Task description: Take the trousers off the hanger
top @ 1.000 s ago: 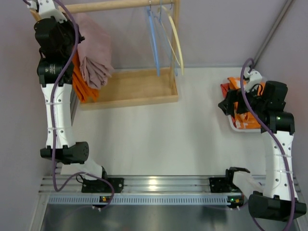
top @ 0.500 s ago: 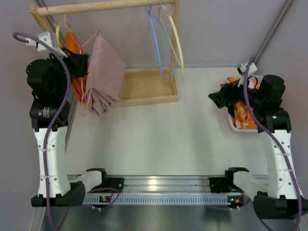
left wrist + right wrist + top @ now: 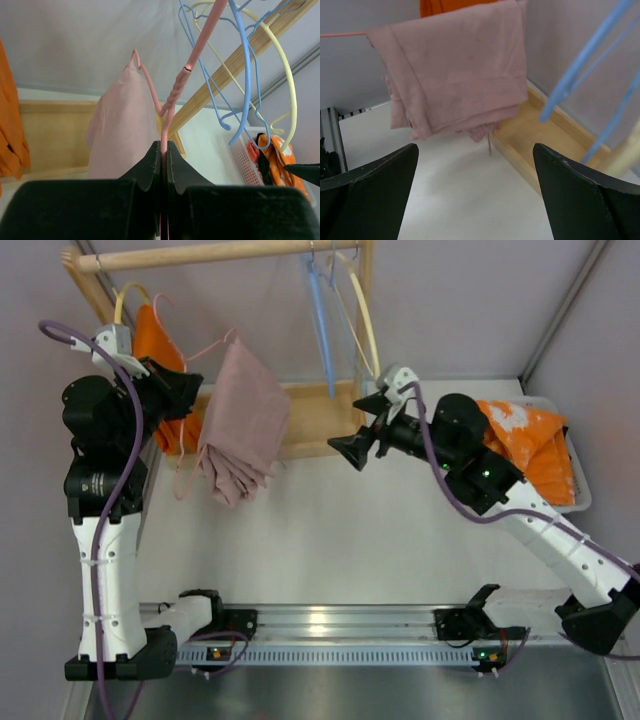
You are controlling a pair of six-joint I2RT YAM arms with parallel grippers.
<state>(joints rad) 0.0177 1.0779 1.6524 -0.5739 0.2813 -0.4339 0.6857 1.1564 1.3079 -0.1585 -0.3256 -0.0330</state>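
Note:
The dusty pink trousers (image 3: 245, 420) hang folded over a pink wire hanger (image 3: 205, 348), off the rail and above the table. My left gripper (image 3: 190, 392) is shut on that hanger's wire (image 3: 172, 95), with the trousers (image 3: 120, 130) just beyond it. The bright orange trousers (image 3: 158, 340) hang on a yellow hanger by the rail's left end, and show at the left edge of the left wrist view (image 3: 10, 125). My right gripper (image 3: 358, 427) is open and empty, pointing left at the pink trousers (image 3: 455, 70) from a short way off.
A wooden rail (image 3: 220, 252) carries empty blue (image 3: 322, 330) and yellow (image 3: 368, 330) hangers above a wooden base tray (image 3: 310, 425). A white basket (image 3: 578, 495) at the right holds an orange cloth with white blotches (image 3: 525, 435).
My left gripper has drawn the pink hanger and trousers right and nearer, away from the rail. My right arm has swung from the basket across to the left, towards the pink trousers.

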